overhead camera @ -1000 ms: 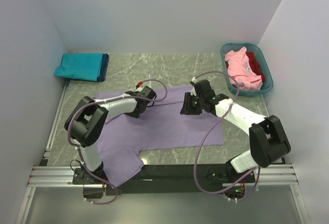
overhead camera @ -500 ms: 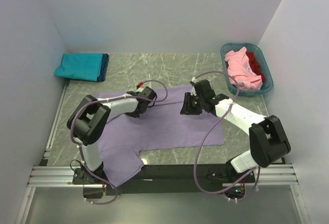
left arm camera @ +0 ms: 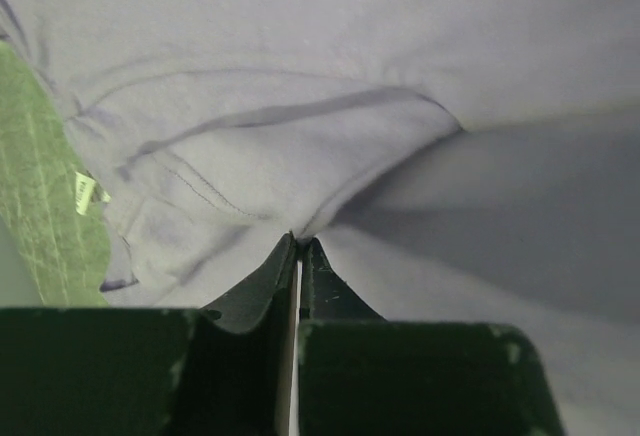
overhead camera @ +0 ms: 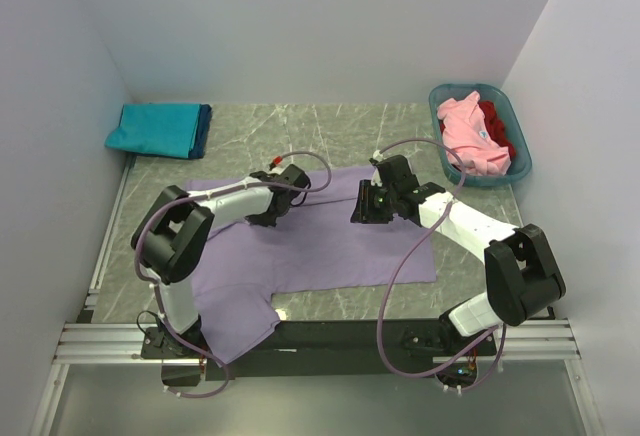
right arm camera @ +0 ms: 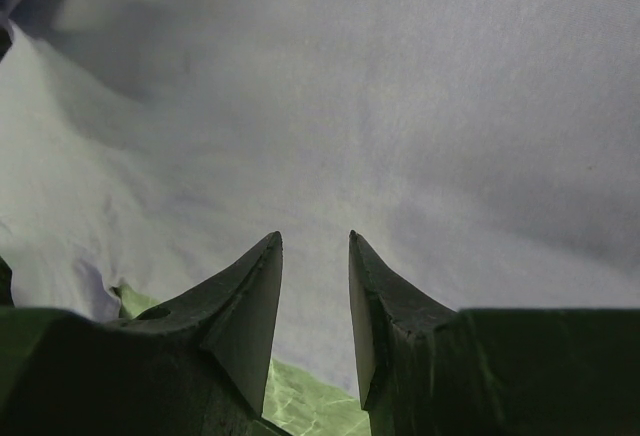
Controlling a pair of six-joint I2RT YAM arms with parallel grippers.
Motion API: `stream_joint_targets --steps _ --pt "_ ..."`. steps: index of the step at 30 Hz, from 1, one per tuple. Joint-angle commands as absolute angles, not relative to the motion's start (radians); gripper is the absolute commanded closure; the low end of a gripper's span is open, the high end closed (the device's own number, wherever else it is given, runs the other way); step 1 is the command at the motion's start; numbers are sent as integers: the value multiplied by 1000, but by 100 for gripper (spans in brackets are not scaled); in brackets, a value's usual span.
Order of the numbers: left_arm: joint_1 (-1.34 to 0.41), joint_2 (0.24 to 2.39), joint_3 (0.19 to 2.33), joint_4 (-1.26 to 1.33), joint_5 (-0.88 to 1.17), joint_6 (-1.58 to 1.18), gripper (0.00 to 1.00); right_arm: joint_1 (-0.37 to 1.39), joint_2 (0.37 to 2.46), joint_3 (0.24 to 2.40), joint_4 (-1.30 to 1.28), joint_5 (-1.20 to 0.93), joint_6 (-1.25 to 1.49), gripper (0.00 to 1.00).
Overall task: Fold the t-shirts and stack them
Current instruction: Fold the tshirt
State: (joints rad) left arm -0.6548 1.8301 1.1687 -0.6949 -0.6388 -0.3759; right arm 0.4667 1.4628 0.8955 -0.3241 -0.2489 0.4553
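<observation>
A large lavender t-shirt (overhead camera: 330,246) lies spread flat in the middle of the table, one sleeve hanging toward the near edge. My left gripper (overhead camera: 264,219) is down on its upper left part by the collar. In the left wrist view the left gripper (left arm camera: 298,239) is shut on a pinched fold of the lavender cloth (left arm camera: 400,76). My right gripper (overhead camera: 358,214) hovers over the shirt's right part. The right wrist view shows the right gripper (right arm camera: 315,241) open, nothing between its fingers, purple cloth (right arm camera: 400,106) below.
A folded teal t-shirt (overhead camera: 155,128) lies on a dark blue one (overhead camera: 205,128) at the back left. A teal plastic basket (overhead camera: 522,168) at the back right holds a pink t-shirt (overhead camera: 470,141) and a red one (overhead camera: 500,128). White walls enclose three sides.
The left gripper has closed on a fold of the lavender shirt, and its wrist has shifted slightly right. The right arm has stayed put.
</observation>
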Motion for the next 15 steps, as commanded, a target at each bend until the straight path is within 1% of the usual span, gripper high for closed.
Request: stream_joint_targets --steps 1,4,9,15 --pt "-684 1790 1215 -807 -536 -443 96 465 1465 913 -308 -244 451 60" --pt "-706 1787 1220 -856 -458 -485 96 463 1465 911 -308 -244 453 60" --pt "-730 1798 1255 -919 -342 -552 92 465 1466 911 -307 -247 451 60" --pt "-733 1835 1304 -937 -270 -575 91 465 1468 910 -305 -249 451 60"
